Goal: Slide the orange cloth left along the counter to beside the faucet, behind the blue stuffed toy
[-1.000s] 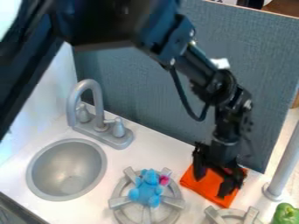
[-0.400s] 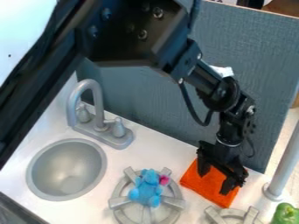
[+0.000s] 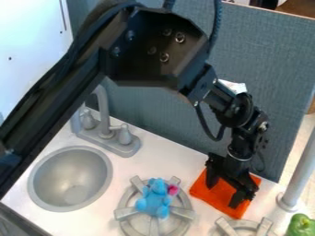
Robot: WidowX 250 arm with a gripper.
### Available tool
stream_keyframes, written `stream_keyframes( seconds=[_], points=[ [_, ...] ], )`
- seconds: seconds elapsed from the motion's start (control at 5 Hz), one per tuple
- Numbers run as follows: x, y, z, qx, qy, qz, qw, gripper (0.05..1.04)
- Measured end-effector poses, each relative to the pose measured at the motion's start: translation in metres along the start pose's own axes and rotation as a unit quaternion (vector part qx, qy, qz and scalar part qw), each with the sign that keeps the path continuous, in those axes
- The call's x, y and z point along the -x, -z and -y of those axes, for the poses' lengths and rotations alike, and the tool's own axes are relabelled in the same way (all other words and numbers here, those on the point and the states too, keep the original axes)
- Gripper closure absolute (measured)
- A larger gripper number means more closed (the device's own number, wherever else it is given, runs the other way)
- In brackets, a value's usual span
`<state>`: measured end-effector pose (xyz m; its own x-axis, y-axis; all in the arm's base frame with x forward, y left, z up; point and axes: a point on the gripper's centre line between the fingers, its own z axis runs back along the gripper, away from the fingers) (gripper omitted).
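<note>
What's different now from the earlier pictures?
The arm's elbow has shifted right and down in the view; the gripper barely moved, its jaws apart at the orange cloth. Nothing was visibly grasped or released. The cloth, blue toy and green pepper stayed put.

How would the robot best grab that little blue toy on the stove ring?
Probably from straight above, closing on both sides of the blue toy's rounded middle. It lies on the grey stove ring with nothing over it, and its body looks chunkier than the small limbs and the pink bit sticking out.
</note>
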<state>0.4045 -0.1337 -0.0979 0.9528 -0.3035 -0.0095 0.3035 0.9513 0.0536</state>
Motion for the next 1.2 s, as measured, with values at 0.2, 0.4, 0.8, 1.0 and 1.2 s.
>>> stream_keyframes(
  seconds=[0.2,0.4,0.8,1.0,1.2],
  points=[
    [0.001,0.01,-0.001,0.012,-0.004,-0.004,0.9999,0.083],
    [0.006,0.012,-0.025,0.002,-0.031,-0.02,0.9993,0.083],
    [0.003,0.017,-0.064,-0.017,-0.079,-0.017,0.9966,0.083],
    [0.006,0.019,-0.093,-0.022,-0.118,-0.041,0.9919,0.083],
    [0.02,0.02,-0.12,-0.032,-0.164,-0.075,0.9831,0.083]
  ],
)
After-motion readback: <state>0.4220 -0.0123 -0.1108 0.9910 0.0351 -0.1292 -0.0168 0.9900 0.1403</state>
